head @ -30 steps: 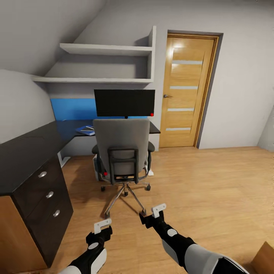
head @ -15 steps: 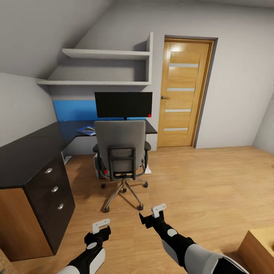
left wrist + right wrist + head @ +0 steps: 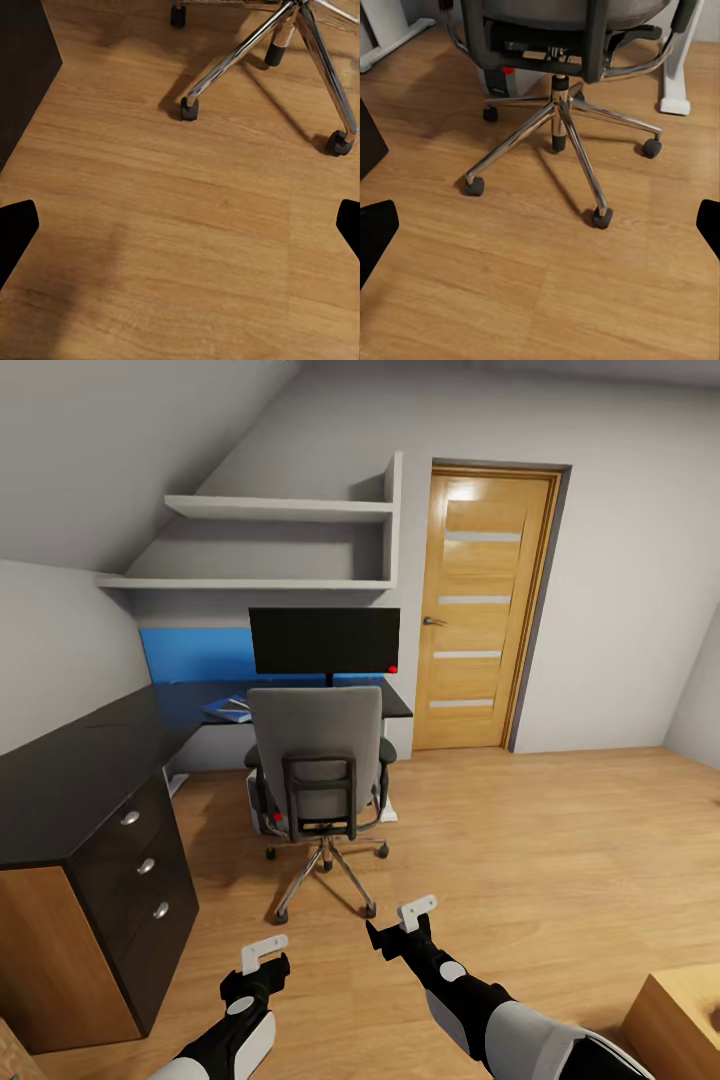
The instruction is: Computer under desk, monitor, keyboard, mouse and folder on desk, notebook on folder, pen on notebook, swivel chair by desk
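Grey cloth on the swivel chair (image 3: 316, 732), and its star base (image 3: 556, 129) gleams like polished chrome (black plastic castors). The desk (image 3: 70, 760) top is matt black, wood-grain side. Smooth wood-plank floor (image 3: 520, 840), faint sheen.

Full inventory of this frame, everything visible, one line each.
desk: 1, black top, along left wall and back wall
drawer unit: 1, black, three silver knobs, under desk's near end
monitor: 1, black, on desk behind chair
swivel chair: 1, grey, chrome base, in front of desk
blue item: 1, on desk, left of chair
shelves: 2, white, above desk
door: 1, wood, shut, back wall
left tool: 1, black fingers, open, over floor
right tool: 1, black fingers, open, over floor
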{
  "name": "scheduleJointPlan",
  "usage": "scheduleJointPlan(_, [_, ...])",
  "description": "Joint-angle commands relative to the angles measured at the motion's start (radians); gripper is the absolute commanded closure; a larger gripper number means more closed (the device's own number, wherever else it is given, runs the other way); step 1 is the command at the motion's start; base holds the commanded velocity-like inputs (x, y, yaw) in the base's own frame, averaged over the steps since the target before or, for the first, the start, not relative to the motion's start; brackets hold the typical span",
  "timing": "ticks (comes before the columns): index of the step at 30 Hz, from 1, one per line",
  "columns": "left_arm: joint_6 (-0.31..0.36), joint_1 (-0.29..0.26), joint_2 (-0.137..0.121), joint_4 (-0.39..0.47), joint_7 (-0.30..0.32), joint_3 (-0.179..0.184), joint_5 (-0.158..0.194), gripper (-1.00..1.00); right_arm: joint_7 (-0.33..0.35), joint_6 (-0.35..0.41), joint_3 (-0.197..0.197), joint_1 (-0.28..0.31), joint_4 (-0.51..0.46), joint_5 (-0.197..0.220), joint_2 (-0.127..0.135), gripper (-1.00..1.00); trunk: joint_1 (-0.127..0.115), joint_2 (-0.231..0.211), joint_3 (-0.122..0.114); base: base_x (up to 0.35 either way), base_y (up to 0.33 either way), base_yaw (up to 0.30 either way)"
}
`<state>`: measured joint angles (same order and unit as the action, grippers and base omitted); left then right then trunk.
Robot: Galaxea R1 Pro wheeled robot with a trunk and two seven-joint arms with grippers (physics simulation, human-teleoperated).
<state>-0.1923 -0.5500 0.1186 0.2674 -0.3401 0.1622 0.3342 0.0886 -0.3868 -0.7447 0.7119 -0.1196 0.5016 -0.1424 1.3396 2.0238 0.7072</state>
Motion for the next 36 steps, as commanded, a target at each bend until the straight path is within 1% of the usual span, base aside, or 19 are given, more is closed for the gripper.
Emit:
scheduleJointPlan(1, [-0.004, -0.001, 0.000, -0.001, -0.006, 0.008, 0.009, -1.00, 0.006, -0.004, -0.004, 0.001, 0.002, 0.011, 0.000, -1.00, -0.004, -0.007, -0.002, -0.001, 0.000, 0.000])
scheduleJointPlan(36, [0.005, -0.001, 0.000, -0.001, -0.002, 0.010, 0.011, -1.00, 0.003, -0.004, -0.002, 0.001, 0.001, 0.016, 0.000, -1.00, -0.138, -0.252, -0.112, 0.000, 0.000, 0.000])
